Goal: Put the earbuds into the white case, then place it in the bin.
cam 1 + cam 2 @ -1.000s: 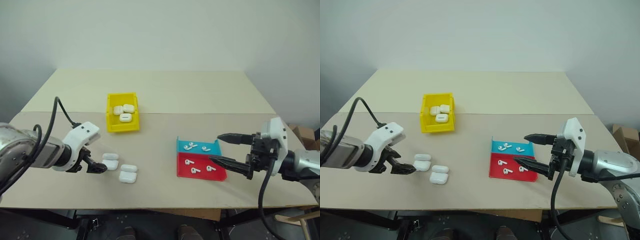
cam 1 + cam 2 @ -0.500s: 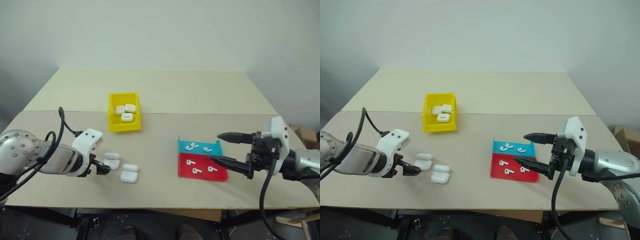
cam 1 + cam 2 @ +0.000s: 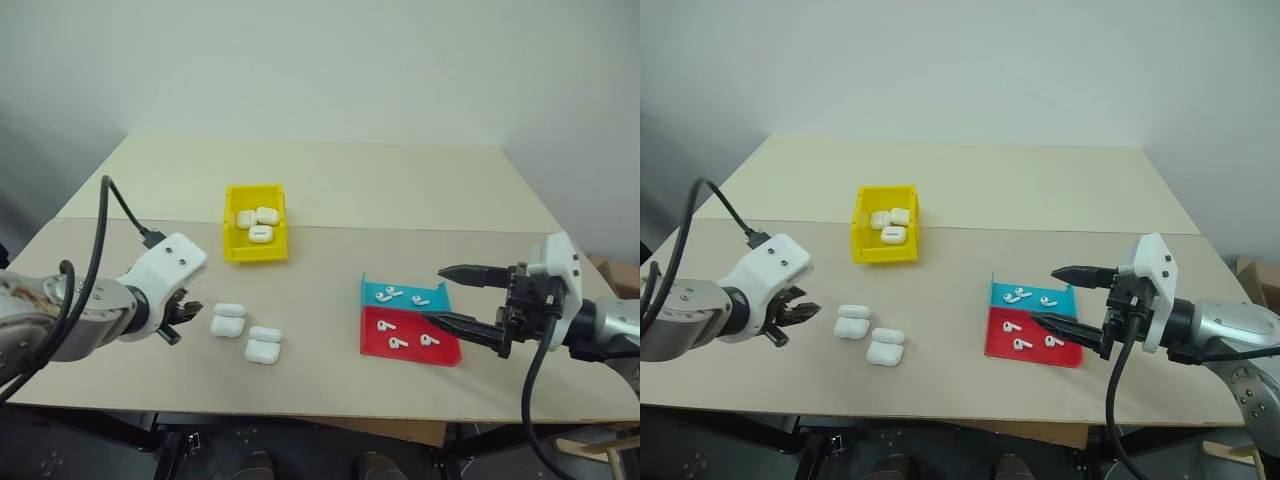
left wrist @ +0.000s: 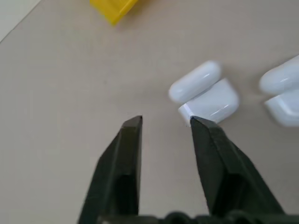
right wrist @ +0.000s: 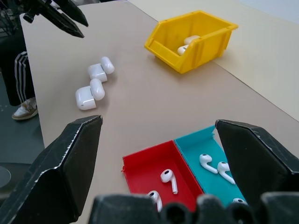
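Since a second ago, our left gripper point(image 4: 164, 122) has backed off the open white case point(image 4: 205, 95) and narrowed to a small gap, holding nothing. Our right gripper point(image 3: 1060, 297) hangs wide open and empty at three o'clock of the earbuds point(image 3: 398, 343). The bin point(image 3: 235, 247) sits at twelve o'clock of the case. We judge a misaligned re-approach could push the case away.

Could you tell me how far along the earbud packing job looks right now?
Done: three closed cases lie in the yellow bin. In hand: nothing; the left gripper sits beside two open cases on the table, empty. Left: the earbuds lie in the teal and red trays near the open right gripper.
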Robot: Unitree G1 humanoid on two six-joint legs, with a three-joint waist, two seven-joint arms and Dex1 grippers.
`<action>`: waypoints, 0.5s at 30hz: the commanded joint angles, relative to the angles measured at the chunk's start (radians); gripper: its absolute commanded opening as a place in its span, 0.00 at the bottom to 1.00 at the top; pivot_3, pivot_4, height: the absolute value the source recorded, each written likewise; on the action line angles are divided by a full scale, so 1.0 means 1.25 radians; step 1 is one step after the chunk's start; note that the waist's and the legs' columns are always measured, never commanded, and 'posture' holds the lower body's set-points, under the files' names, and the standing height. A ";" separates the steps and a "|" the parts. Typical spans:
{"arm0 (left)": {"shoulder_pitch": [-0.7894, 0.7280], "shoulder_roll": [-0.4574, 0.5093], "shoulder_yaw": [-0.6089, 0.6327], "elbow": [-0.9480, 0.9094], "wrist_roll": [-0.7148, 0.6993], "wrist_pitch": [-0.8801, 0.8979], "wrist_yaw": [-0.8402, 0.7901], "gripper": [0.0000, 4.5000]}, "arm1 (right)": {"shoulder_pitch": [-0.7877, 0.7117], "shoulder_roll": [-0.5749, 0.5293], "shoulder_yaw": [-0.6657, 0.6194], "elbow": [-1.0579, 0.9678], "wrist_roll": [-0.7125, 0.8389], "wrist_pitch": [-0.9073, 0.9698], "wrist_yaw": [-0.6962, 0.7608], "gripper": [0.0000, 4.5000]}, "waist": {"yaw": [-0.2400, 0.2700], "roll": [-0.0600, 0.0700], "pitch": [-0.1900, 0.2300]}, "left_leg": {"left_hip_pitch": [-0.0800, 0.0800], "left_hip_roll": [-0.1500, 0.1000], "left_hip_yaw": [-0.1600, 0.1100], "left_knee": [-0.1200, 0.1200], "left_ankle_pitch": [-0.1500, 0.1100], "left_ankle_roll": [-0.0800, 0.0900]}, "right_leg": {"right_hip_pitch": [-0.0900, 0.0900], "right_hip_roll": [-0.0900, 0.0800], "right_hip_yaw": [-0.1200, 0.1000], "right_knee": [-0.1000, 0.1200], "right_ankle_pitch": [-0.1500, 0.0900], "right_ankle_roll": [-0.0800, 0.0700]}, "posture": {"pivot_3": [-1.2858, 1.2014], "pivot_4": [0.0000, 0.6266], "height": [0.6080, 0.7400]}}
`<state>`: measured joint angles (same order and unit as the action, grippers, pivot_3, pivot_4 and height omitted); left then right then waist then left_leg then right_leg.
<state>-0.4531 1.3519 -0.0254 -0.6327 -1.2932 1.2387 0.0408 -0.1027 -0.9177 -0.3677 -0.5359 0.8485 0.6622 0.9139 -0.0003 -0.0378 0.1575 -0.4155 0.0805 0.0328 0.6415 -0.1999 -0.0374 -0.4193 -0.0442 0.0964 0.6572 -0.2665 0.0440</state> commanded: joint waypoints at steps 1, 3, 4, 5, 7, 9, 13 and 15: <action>0.012 -0.042 0.028 -0.027 0.030 -0.018 -0.037 0.10 | -0.006 -0.019 -0.042 -0.014 0.025 0.010 0.000 1.00 | 0.001 0.000 0.000 | 0.000 0.000 0.000 0.000 0.000 0.000 | 0.000 0.000 0.000 0.000 0.000 0.000 | 0.52 0.24 1.00; 0.041 -0.080 0.026 -0.051 0.038 -0.016 -0.028 0.01 | -0.001 -0.029 -0.057 -0.015 0.032 0.022 -0.002 1.00 | 0.001 0.000 0.000 | -0.001 0.000 0.000 0.000 0.000 0.000 | 0.000 0.000 0.000 0.000 0.000 0.000 | 0.52 0.24 1.00; 0.060 -0.098 0.025 -0.063 0.047 -0.013 -0.015 0.01 | 0.000 -0.032 -0.065 -0.016 0.037 0.029 -0.005 1.00 | 0.001 0.000 0.000 | 0.000 0.000 0.000 0.000 0.000 0.000 | 0.000 0.000 0.000 0.000 0.000 0.000 | 0.52 0.24 1.00; 0.079 -0.116 0.023 -0.076 0.063 -0.014 -0.003 0.01 | 0.003 -0.036 -0.074 -0.017 0.043 0.038 -0.006 1.00 | 0.000 0.000 0.000 | 0.000 0.000 0.000 0.000 0.000 0.000 | 0.000 0.000 0.000 0.000 0.000 0.000 | 0.52 0.24 1.00; 0.123 -0.150 0.022 -0.099 0.108 -0.022 0.017 0.01 | 0.005 -0.042 -0.085 -0.021 0.056 0.054 -0.014 1.00 | -0.002 0.000 0.000 | -0.001 0.000 0.000 0.000 0.000 0.000 | 0.000 0.000 0.000 0.000 0.000 0.000 | 0.52 0.24 1.00; 0.143 -0.163 0.021 -0.115 0.122 0.007 0.031 0.01 | 0.010 -0.049 -0.099 -0.024 0.068 0.067 -0.017 1.00 | -0.001 0.000 0.000 | 0.000 0.000 0.000 0.000 0.000 0.001 | 0.000 0.000 0.000 0.000 0.000 0.000 | 0.52 0.24 1.00; 0.202 -0.144 0.069 -0.157 0.086 0.076 0.045 0.01 | 0.011 -0.064 -0.117 -0.023 0.088 0.092 -0.024 1.00 | -0.003 0.000 0.000 | 0.000 0.000 0.000 0.001 0.000 0.001 | 0.000 0.000 0.000 0.000 0.000 0.000 | 0.52 0.24 1.00; 0.226 -0.146 0.097 -0.166 0.061 0.102 0.061 0.01 | 0.004 -0.072 -0.121 -0.018 0.095 0.101 -0.025 1.00 | -0.004 0.000 0.000 | 0.000 0.000 0.000 0.001 0.000 0.001 | 0.000 0.000 0.000 0.000 0.000 0.000 | 0.52 0.24 1.00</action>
<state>-0.1753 1.1589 0.0454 -0.8066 -1.1910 1.3413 0.1006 -0.0833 -0.9905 -0.4696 -0.5419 0.9379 0.7766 0.8854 -0.0054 -0.0381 0.1575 -0.4154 0.0807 0.0324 0.6422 -0.2003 -0.0367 -0.4188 -0.0442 0.0970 0.6576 -0.2664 0.0442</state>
